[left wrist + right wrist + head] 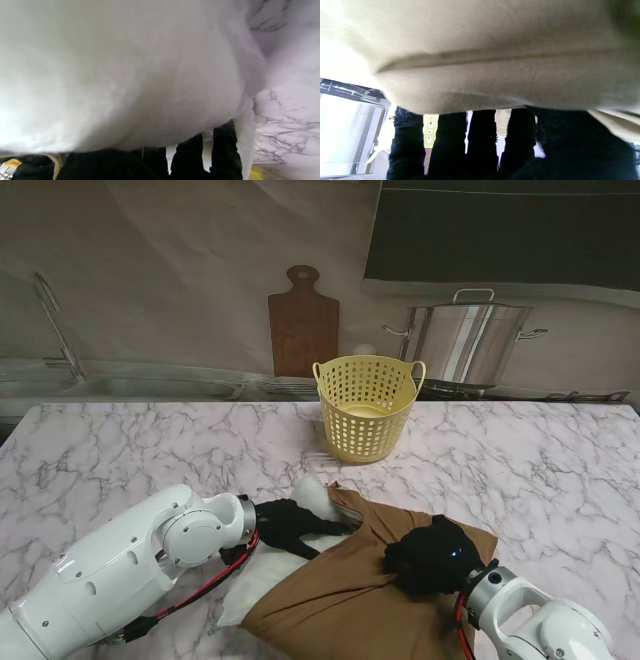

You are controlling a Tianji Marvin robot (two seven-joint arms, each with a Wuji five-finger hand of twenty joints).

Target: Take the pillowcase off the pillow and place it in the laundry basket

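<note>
Pillowcase (350, 585), brown, half drawn off a white pillow (262, 570) on the marble surface (120, 460), one gloved hand set on each.

On the left, the left hand (290, 525) is laid on the exposed pillow, fingers (190, 155) spread open on the soft filling, apparently to anchor it. Farther from me at centre, the yellow laundry basket (367, 405) is seen upright and well apart from the cloth. On the right, the right hand (432, 555) is bunched on the pillowcase, fingers (480, 140) closed over a fold, apparently for pulling. Whether the thumbs pinch underneath cannot be told. Both wrist views are filled with blurred fabric, and the pillow's covered part is hidden.
</note>
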